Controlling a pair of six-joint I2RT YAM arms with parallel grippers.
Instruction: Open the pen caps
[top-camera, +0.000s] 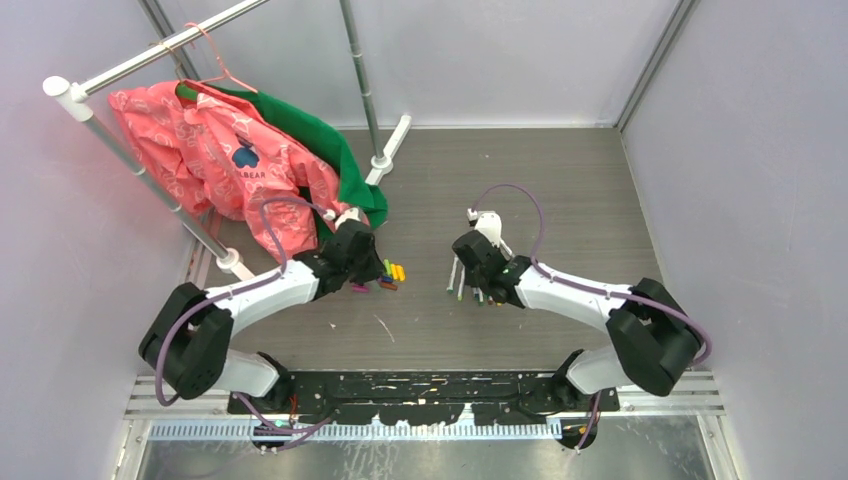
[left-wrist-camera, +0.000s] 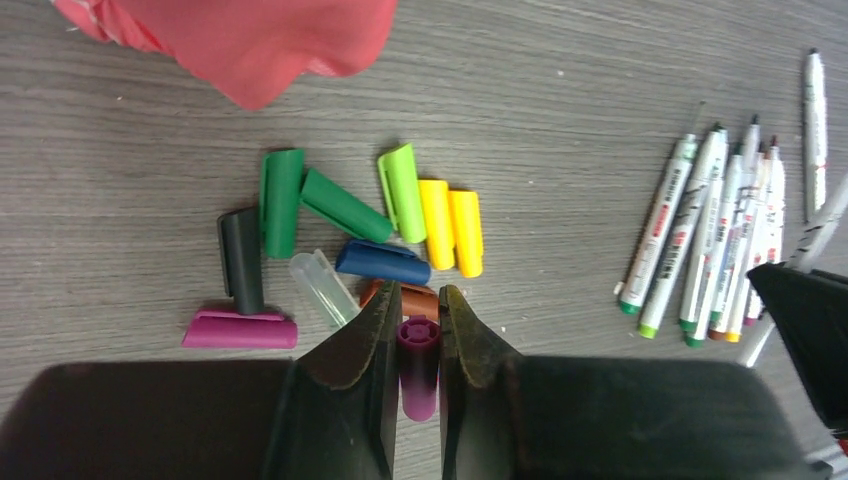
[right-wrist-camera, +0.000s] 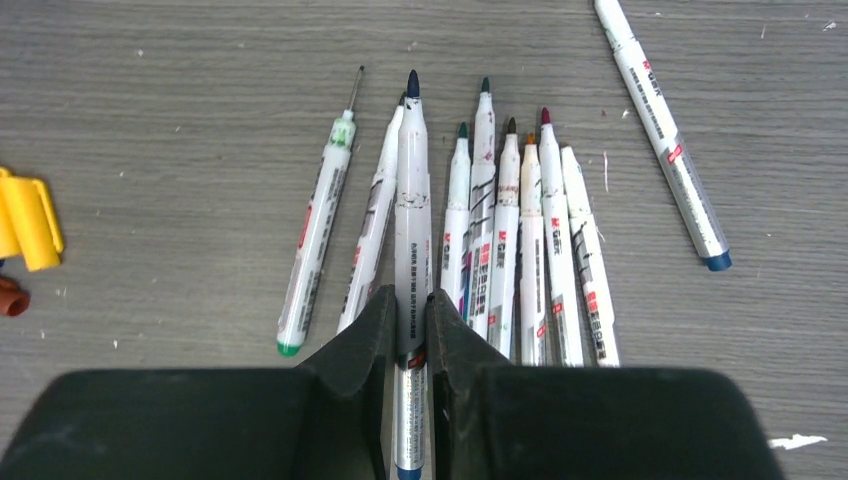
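Several loose pen caps lie in a cluster on the grey table: magenta, dark grey, two green, lime, two yellow, blue, clear and brown. My left gripper is shut on a purple cap just in front of the cluster, close above the table. My right gripper is shut on a white pen barrel with a bare dark blue tip, held over a row of uncapped white pens. In the top view the left gripper is at the caps and the right gripper at the pens.
A pink jacket and a green garment hang from a rack at the back left; the pink hem hangs just beyond the caps. A rack foot stands behind. One pen lies apart to the right.
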